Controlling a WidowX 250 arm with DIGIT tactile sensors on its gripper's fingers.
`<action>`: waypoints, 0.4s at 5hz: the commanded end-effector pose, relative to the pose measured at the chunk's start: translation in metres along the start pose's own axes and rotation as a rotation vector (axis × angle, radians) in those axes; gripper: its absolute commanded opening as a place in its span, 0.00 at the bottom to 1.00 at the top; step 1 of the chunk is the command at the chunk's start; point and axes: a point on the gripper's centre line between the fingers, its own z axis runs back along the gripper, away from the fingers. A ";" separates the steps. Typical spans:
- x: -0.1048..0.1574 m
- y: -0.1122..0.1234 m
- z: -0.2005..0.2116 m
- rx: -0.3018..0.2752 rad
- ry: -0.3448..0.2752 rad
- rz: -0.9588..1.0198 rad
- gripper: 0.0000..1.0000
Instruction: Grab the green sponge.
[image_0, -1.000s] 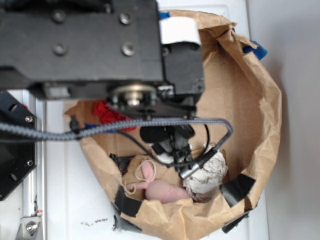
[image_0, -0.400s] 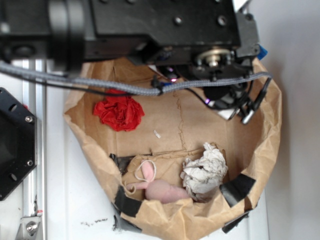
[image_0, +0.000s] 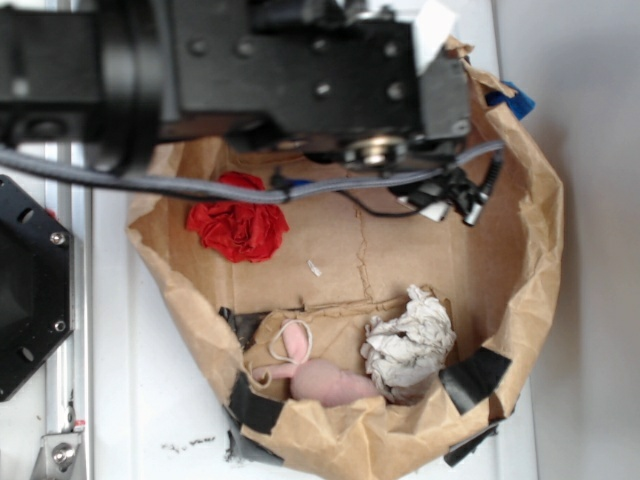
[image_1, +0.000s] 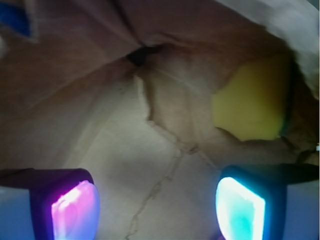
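Observation:
The green sponge (image_1: 252, 100) shows in the wrist view as a yellow foam block with a thin dark green edge on its right side. It lies against the crumpled brown paper wall, ahead and to the right of my gripper (image_1: 157, 212). The gripper is open, its glowing pink pad (image_1: 75, 210) and cyan pad (image_1: 240, 207) wide apart with only bare paper floor between them. In the exterior view the black arm (image_0: 300, 70) covers the bag's back part and hides the sponge.
A brown paper bag (image_0: 540, 250) with raised, taped walls holds everything. Inside lie a ruffled red cloth (image_0: 238, 228) at the left, a white paper wad (image_0: 408, 343) and a pink soft object (image_0: 320, 378) at the front. A black metal block (image_0: 25, 290) stands outside on the left.
The arm has swung from the bag's front middle to its back right, uncovering the red cloth and the paper wad. Over the last moment it shifted a little further back and left.

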 end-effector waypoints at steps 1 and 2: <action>0.018 0.012 0.009 -0.023 -0.082 0.091 1.00; 0.027 0.021 0.001 0.018 -0.099 0.139 1.00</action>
